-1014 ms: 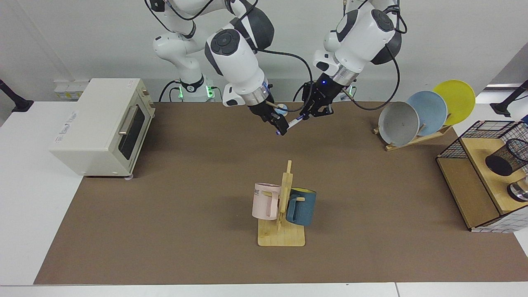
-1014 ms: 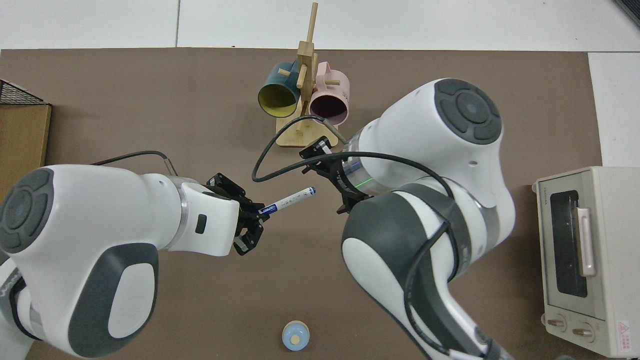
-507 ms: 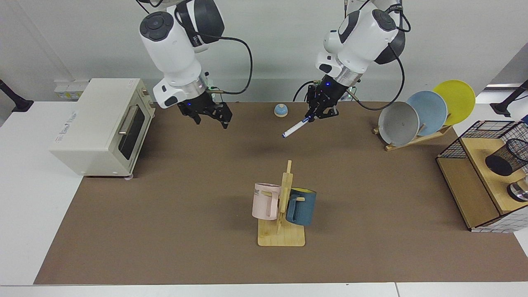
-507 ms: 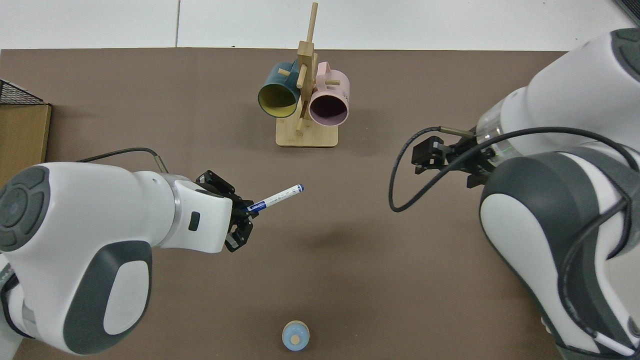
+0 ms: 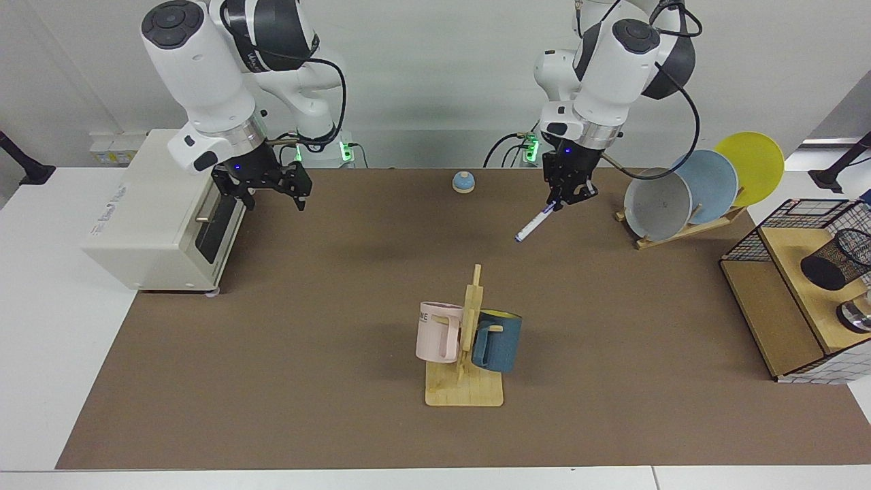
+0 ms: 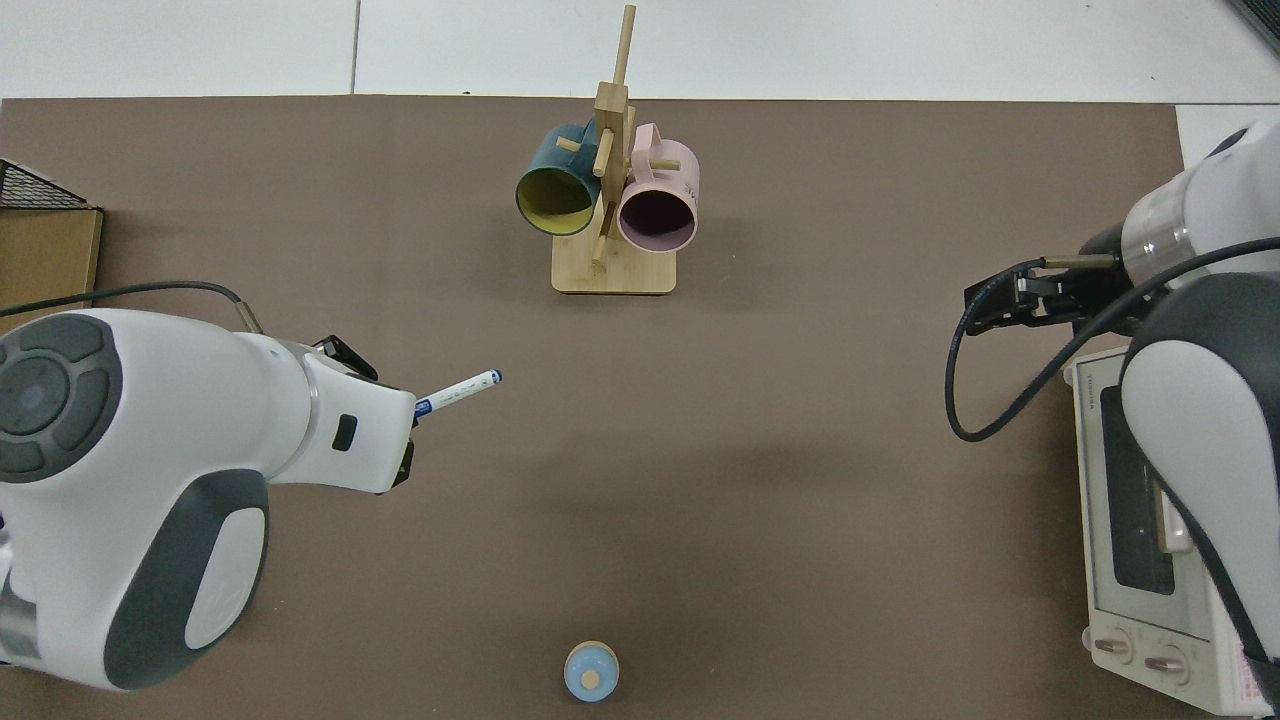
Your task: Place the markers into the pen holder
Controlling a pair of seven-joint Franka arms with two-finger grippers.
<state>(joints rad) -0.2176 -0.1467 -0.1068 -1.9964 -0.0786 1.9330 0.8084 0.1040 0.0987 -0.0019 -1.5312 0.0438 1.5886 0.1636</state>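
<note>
- Wooden mug rack (image 5: 465, 381) nearest the facing camera — a flat slatted base with an upright post, a pink mug (image 5: 439, 332) and a ribbed blue mug (image 5: 498, 340) hung on its pegs.
- Black mesh holder (image 5: 833, 258), a tilted cylinder, sits on the wooden shelf (image 5: 796, 272) at the view's right edge, well apart from the marker.
- Left gripper (image 5: 563, 197) pinches the slim white marker (image 5: 533, 225) by one end in mid-air — barrel slanting down over the brown mat (image 5: 306, 354).
- Right gripper (image 5: 272, 192) hangs beside the boxy cream oven (image 5: 163, 211), fingers spread, holding nothing.
</note>
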